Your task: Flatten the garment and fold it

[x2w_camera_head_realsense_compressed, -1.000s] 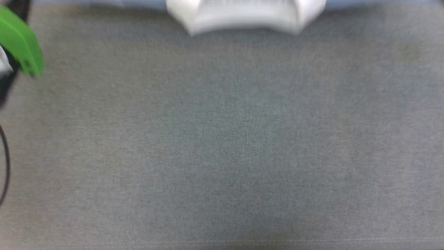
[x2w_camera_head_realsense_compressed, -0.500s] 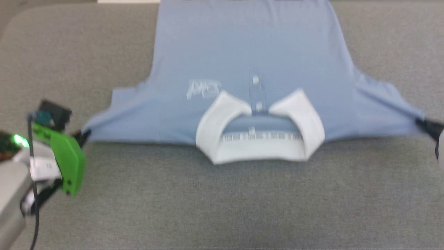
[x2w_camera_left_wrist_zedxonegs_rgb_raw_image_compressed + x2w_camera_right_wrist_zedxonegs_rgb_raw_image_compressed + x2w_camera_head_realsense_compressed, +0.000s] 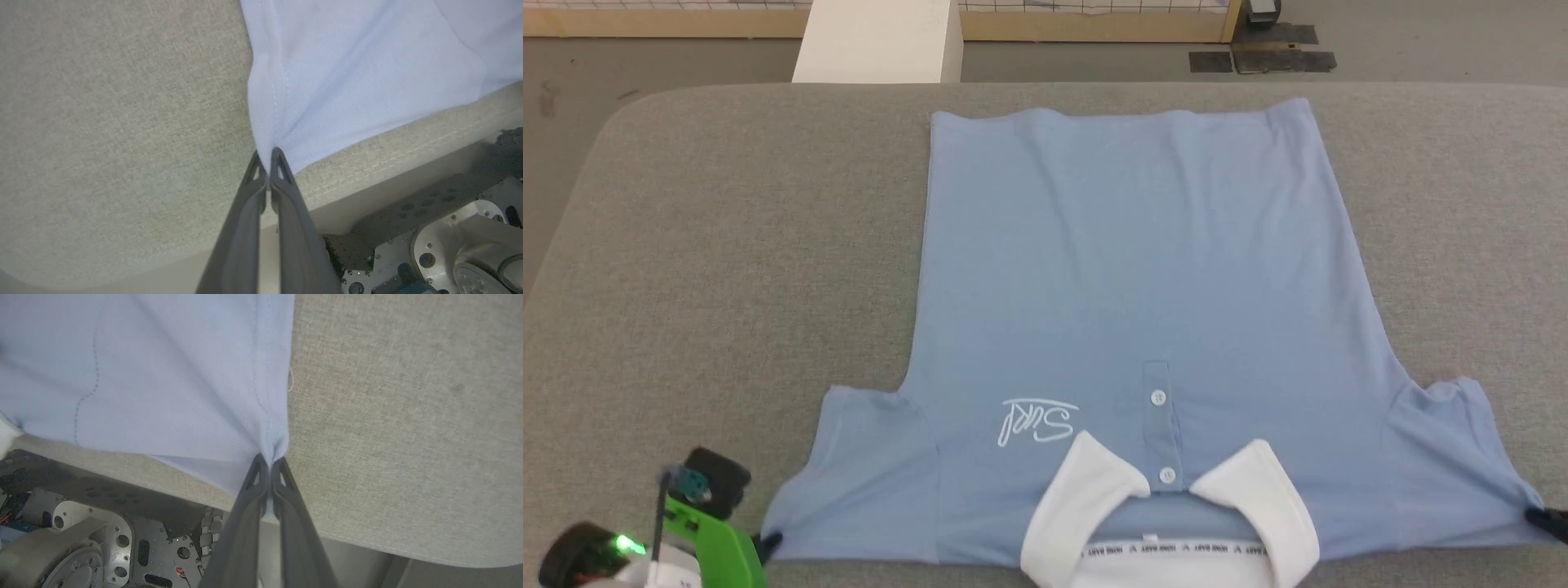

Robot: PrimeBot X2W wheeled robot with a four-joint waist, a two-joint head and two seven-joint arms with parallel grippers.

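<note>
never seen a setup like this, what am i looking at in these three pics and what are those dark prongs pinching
This is a two-armed robot folding laundry. The wide picture comes from a camera on its head, looking down at a grey padded table. On it lies a light blue shirt, front up and spread flat, its white collar nearest the robot. The other two pictures come from cameras on its wrists, each looking along that arm's two dark fingers. The left gripper is shut on the tip of one sleeve and the right gripper on the tip of the other, so the robot holds the shirt by both sleeves.
</note>
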